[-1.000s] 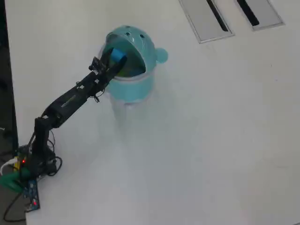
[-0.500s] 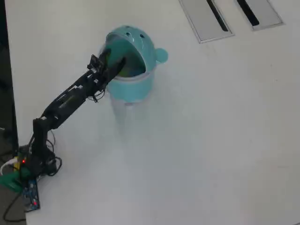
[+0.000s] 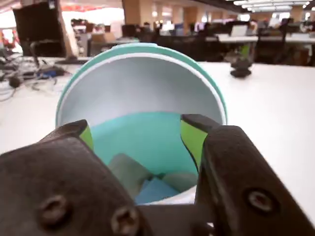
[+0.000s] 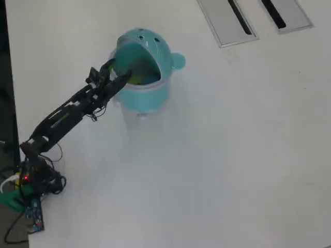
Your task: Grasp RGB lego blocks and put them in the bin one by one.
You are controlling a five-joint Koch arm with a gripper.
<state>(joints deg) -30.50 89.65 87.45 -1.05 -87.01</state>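
Currently the claw [image 3: 140,135] sits at the mouth of the bin [image 4: 155,95], upper left of the overhead view, jaws apart and empty, consistent with a release just over the opening. Blocks lie inside at the bottom: a blue one [image 3: 156,191] is clear, the others look grey and blurred. No blocks visible on the tabletop [image 4: 232,155].

Inside the bin [image 3: 147,54] the blocks [image 3: 155,189] were a blur in the wrist view, colours hard to call, partly hidden behind the gripper [image 3: 140,135]. From overhead, the hood [image 4: 150,44] covered most of the inside. The far room was out of focus.
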